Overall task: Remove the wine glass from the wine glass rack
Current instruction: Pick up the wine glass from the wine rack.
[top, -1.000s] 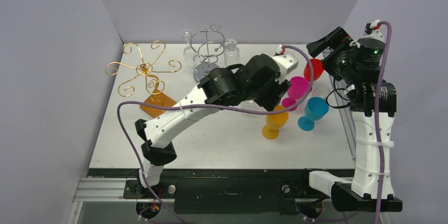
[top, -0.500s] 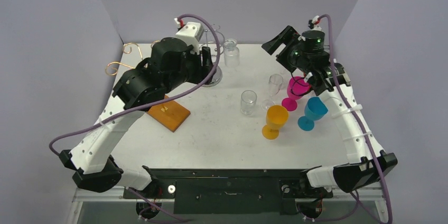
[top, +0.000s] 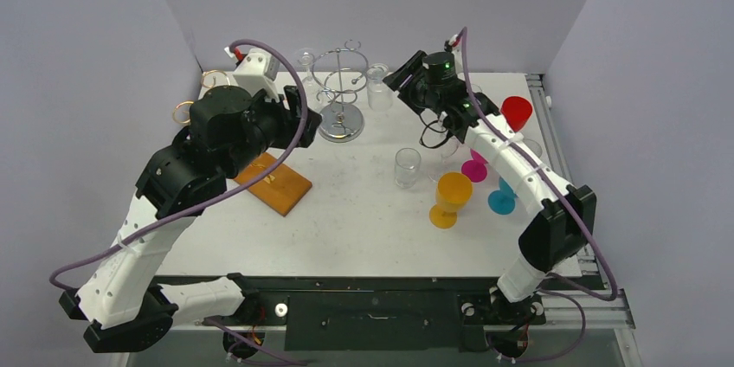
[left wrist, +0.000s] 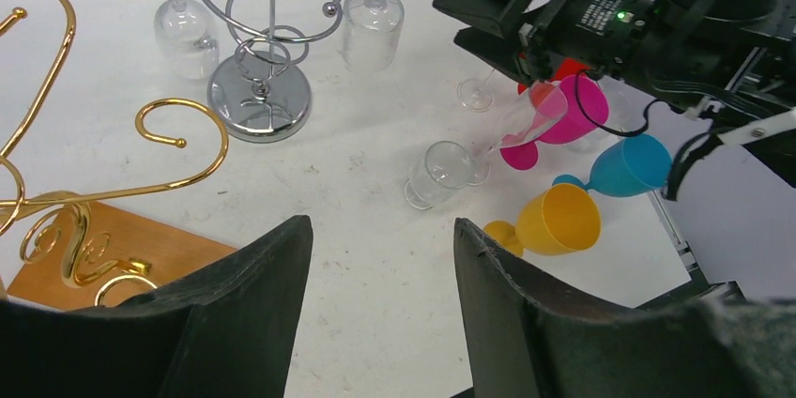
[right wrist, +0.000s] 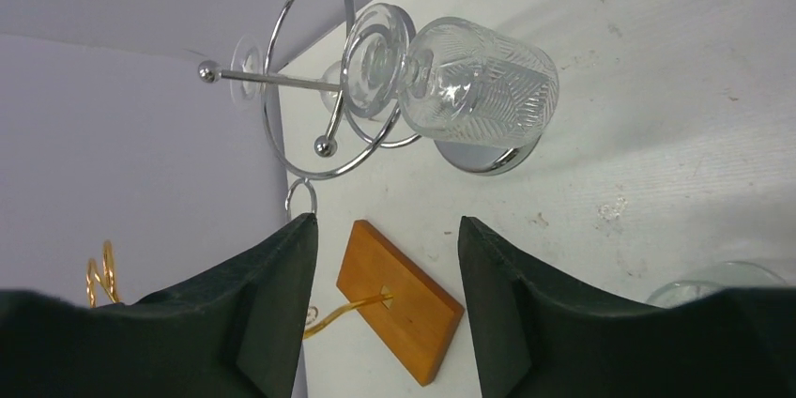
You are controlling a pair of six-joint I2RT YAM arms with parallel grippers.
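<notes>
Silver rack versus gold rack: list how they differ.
The silver rack is chrome wire on a round metal base, while the gold rack is gold wire on a rectangular wooden base. The silver rack carries hanging glasses, but the gold rack's visible hooks carry none. Both stand upright on the table and have curled wire arms.

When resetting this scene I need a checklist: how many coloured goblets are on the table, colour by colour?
red goblet: 1
pink goblet: 1
blue goblet: 1
orange goblet: 1
Total: 4
</notes>
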